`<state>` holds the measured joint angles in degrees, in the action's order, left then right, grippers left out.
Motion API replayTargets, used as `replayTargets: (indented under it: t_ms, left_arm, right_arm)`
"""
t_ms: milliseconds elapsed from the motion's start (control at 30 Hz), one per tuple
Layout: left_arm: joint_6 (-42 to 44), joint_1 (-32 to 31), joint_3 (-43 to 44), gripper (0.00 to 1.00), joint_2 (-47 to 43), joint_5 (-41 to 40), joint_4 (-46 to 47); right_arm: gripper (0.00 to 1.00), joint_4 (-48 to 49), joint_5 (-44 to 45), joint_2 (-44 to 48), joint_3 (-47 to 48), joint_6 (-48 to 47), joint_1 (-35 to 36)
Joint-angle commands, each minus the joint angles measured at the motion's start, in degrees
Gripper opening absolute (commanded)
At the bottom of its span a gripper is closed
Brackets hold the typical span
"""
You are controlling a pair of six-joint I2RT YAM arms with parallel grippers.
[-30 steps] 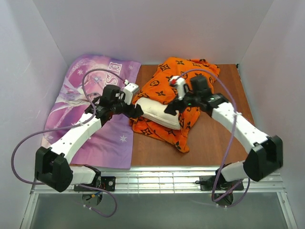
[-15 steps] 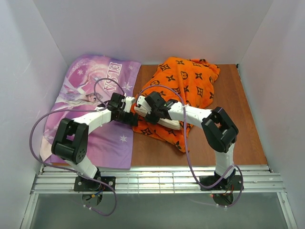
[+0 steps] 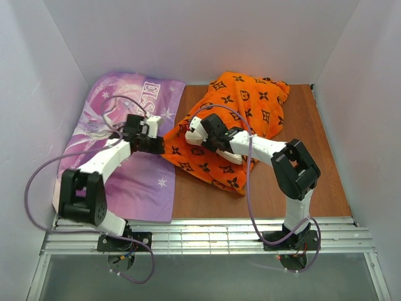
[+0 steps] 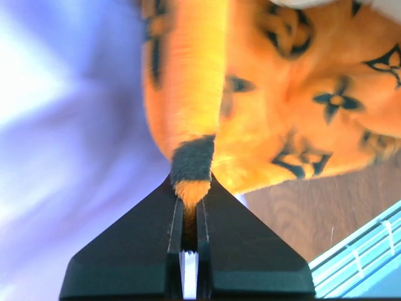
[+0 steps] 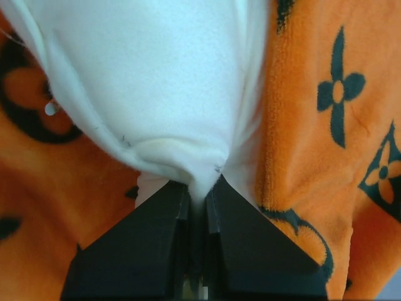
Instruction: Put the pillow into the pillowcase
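The orange pillowcase (image 3: 244, 106) with black motifs lies bunched on the wooden table. My left gripper (image 3: 158, 146) is at its left edge. In the left wrist view this gripper (image 4: 190, 191) is shut on a fold of the pillowcase (image 4: 301, 75). My right gripper (image 3: 193, 139) reaches in from the right over the case's middle. In the right wrist view it (image 5: 199, 188) is shut on a pinch of the white pillow (image 5: 156, 75), with orange pillowcase (image 5: 313, 125) on both sides. From above white pillow (image 3: 233, 158) shows on both sides of the right gripper.
A purple "ELSA" print fabric (image 3: 119, 138) covers the table's left part, under the left arm. Bare wooden table (image 3: 307, 157) lies right of the pillowcase. White walls enclose three sides. A metal rail (image 3: 207, 235) runs along the near edge.
Both grippers have shut, the left on the pillowcase edge and the right on the pillow. The left gripper moved left with the case.
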<state>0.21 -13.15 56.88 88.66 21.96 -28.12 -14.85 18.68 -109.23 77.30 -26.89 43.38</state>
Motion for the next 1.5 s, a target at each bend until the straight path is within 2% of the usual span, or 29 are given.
replayTargets:
  t_ms: [0,67,100,133,300,400,433,467,500,533,567,633,667,733,767,833,900,1000,1033,1067,1133,1267,1467]
  left_arm:
    - [10.32,8.89,2.98,0.0,-13.41,4.32,-14.54]
    - [14.18,12.69,0.27,0.0,-16.67,5.11,-18.88]
    - [14.47,16.88,-2.02,0.0,-17.38,5.72,-17.68]
    - [15.34,17.88,-1.52,0.0,-16.08,6.51,-18.72]
    - [15.43,18.16,-1.86,0.0,-7.12,1.7,-12.23]
    - [18.58,18.24,0.24,0.02,-2.71,3.08,-13.19]
    - [22.6,18.24,0.59,0.06,-2.79,6.49,-13.54]
    - [25.69,18.24,1.82,0.21,-4.01,9.48,-14.85]
    - [28.5,18.24,2.44,0.27,-5.33,11.86,-15.73]
    - [33.67,18.24,3.14,0.35,-6.82,17.63,-16.52]
    - [35.37,18.24,3.76,0.45,-8.32,20.03,-16.88]
    - [36.7,18.24,2.72,0.56,-15.34,25.56,-13.82]
    - [38.01,17.9,1.66,0.65,-17.97,29.86,-9.72]
    - [37.15,12.56,-2.55,0.67,-23.35,28.16,-3.38]
    - [38.02,6.79,-4.05,0.67,-24.14,25.18,0.57]
    - [37.07,2.36,-9.66,0.67,-25.64,23.67,6.38]
    - [33.82,-3.36,-16.84,0.67,-25.91,20.24,19.28]
    - [36.17,-10.56,-23.55,0.67,-23.46,13.84,38.26]
    - [36.44,-12.06,-26.62,0.67,-19.97,11.73,43.27]
    - [36.79,-14.08,-27.17,0.67,-17.58,10.58,51.5]
    - [36.97,-15.76,-26.39,0.67,-9.7,6.97,61.19]
    - [38.99,-17.96,-22.18,0.67,2.17,5.29,73.34]
    - [45.66,-18.75,-14.98,0.68,15.47,7.66,82.78]
  right_arm:
    - [0.01,-2.11,2.33,4.28,-1.1,1.05,-4.78]
    - [0.01,-2.29,-0.11,7.43,-0.57,2.02,-5.93]
    - [0.01,-2.72,-1.52,8.24,-0.13,2.72,-6.46]
    - [0.01,-3.68,-3.97,8.77,1.7,3.68,-7.42]
    - [0.01,-10.19,-20.74,11.49,6.54,9.58,-7.95]
    - [0.01,-11.69,-26.82,12.72,8.74,10.89,-8.04]
    - [0.01,-11.6,-28.33,13.25,8.83,10.99,-8.13]
    - [0.01,-11.52,-29.13,13.6,9.44,11.68,-8.22]
    - [0.01,-12.04,-31.4,13.43,9.97,13.17,-8.13]
    - [0.01,-12.13,-32.55,13.26,10.24,13.79,-8.22]
    - [0.01,-12.13,-33.52,13.34,10.42,14.67,-8.22]
    - [0.01,-12.04,-36.51,13.25,10.42,16.43,-8.22]
    - [0.01,-11.96,-36.95,13.43,10.42,16.96,-8.22]
    - [0.01,-11.96,-38.62,13.87,11.03,18.45,-8.48]
    - [0.01,-11.95,-39.5,14.13,11.29,18.89,-8.74]
    - [0.01,-11.87,-40.82,14.4,12.52,20.38,-9.71]
    - [0.01,-12.04,-42.84,14.4,14.1,21.44,-10.76]
    - [0.01,-12.04,-44.25,14.22,15.07,22.32,-11.64]
    - [0.01,-12.04,-44.77,14.13,15.6,22.32,-11.91]
    - [0.01,-12.04,-46.17,14.13,15.95,22.76,-12.61]
    - [0.01,-12.04,-48.11,14.13,16.57,23.46,-13.23]
    - [0.01,-12.48,-51.63,15.01,14.82,24.78,-13.58]
    - [0.01,-12.57,-54.09,16.33,12.88,25.75,-13.67]
